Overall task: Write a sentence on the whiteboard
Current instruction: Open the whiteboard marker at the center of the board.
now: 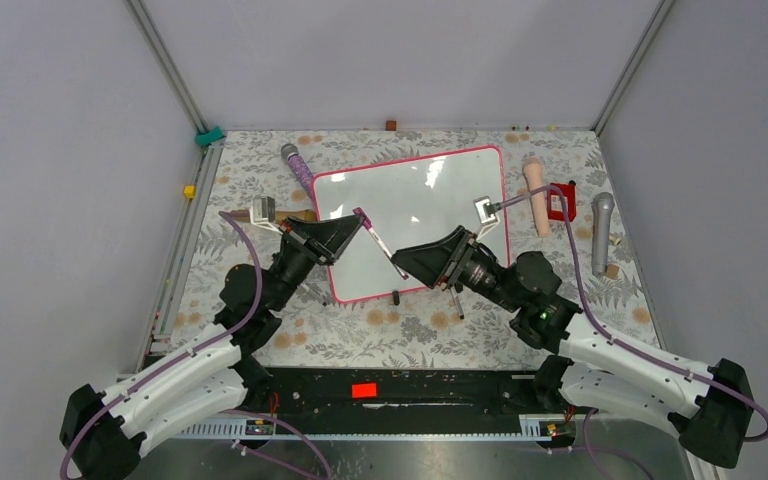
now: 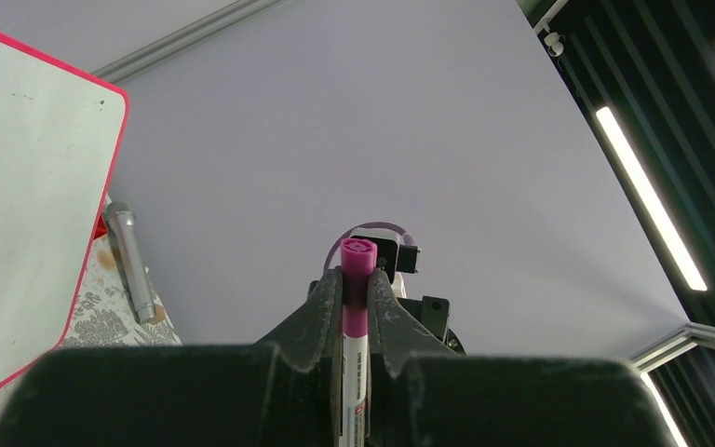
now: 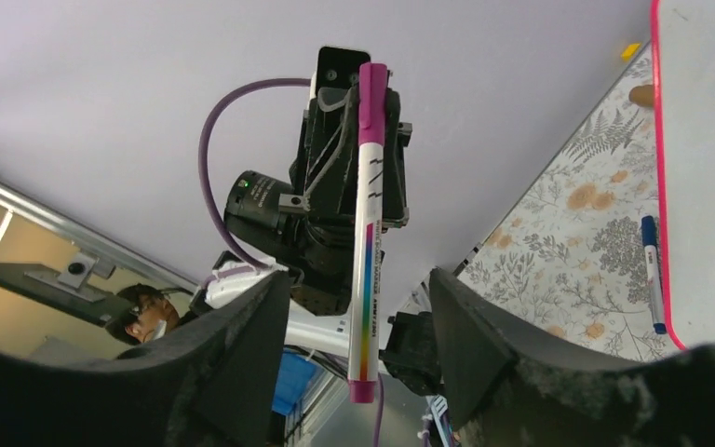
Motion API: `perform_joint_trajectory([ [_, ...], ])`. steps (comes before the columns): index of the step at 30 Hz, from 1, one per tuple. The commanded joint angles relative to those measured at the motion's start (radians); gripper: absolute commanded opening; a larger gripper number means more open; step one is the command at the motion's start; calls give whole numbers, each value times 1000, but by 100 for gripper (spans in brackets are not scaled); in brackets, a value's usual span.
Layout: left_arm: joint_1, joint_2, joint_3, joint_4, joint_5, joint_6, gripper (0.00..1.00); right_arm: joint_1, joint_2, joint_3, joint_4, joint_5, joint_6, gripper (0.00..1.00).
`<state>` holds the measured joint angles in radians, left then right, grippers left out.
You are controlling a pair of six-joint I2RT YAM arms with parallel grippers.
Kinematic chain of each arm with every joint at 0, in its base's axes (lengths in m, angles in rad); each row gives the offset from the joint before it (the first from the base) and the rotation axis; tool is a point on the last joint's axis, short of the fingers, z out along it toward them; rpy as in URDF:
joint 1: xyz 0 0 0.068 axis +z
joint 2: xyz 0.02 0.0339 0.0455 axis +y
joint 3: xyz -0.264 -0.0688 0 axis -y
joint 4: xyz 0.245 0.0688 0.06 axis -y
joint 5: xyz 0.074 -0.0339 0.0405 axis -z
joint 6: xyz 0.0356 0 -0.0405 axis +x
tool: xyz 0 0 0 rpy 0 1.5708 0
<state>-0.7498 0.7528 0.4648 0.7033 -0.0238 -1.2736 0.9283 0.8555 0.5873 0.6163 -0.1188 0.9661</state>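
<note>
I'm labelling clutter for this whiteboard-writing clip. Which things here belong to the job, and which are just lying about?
In the job: whiteboard; pink marker; left gripper, clamping it.

Lying about: blue pen beside the board's edge; grey microphone; purple microphone; beige handle; red object.

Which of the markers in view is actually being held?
The pink-capped marker, clamped in the jaws of the left gripper. The blue marker lies loose on the floral cloth beside the whiteboard.
</note>
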Motion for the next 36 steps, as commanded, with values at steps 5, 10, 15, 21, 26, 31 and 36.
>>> perform_joint_trajectory([
  [5,-14,11,29,58,-12,-25,0,7,71,99,-2,-141,-24,48],
  [10,-16,-5,29,32,-16,-12,0,7,61,81,-6,-113,-21,9],
  [15,-15,-58,46,-129,-14,34,14,7,0,85,-134,-84,-45,0],
  [21,-14,-194,95,-462,-81,138,68,5,-50,110,-315,-94,-87,0],
  [26,-5,-285,193,-755,-120,243,92,-19,-48,161,-458,-162,-118,0],
  [31,12,-211,415,-1085,-29,398,96,-120,-11,244,-582,-377,-141,0],
  [36,52,-133,517,-1185,135,466,96,-238,45,290,-588,-624,-132,0],
])
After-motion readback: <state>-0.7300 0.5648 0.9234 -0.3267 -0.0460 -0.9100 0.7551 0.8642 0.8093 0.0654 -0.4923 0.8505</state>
